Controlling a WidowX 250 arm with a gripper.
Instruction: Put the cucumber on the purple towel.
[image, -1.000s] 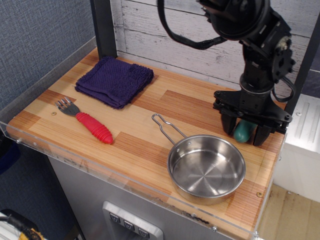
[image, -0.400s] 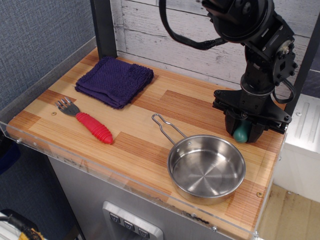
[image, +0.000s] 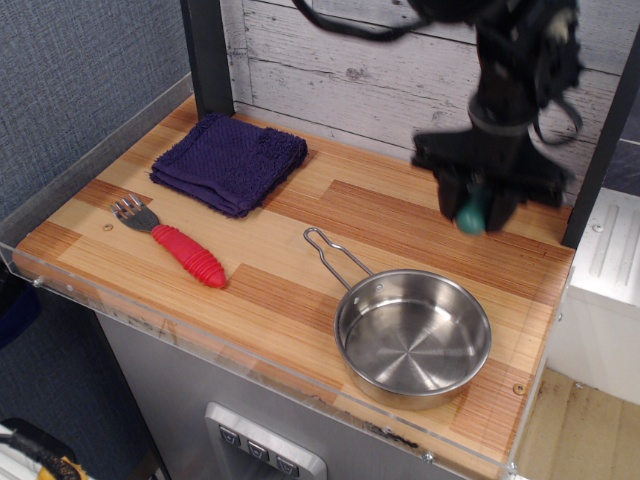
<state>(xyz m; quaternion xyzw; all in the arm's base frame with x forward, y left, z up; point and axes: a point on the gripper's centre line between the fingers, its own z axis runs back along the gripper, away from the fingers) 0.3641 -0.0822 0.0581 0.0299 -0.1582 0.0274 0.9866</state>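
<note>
My gripper (image: 474, 208) is shut on the teal-green cucumber (image: 472, 213) and holds it in the air above the right rear of the wooden table, blurred by motion. Only the cucumber's lower rounded end shows between the dark fingers. The purple towel (image: 230, 160), a folded dark knitted square, lies at the far left of the table, well away from the gripper.
A steel pan (image: 413, 337) with a wire handle sits at the front right, below the gripper. A red-handled fork (image: 172, 244) lies at the front left. A dark post (image: 208, 55) stands behind the towel. A clear rim (image: 250, 365) edges the table's front.
The gripper closed on the cucumber at the table's right edge, then lifted it up and slightly left. The pan, fork and towel have not moved.
</note>
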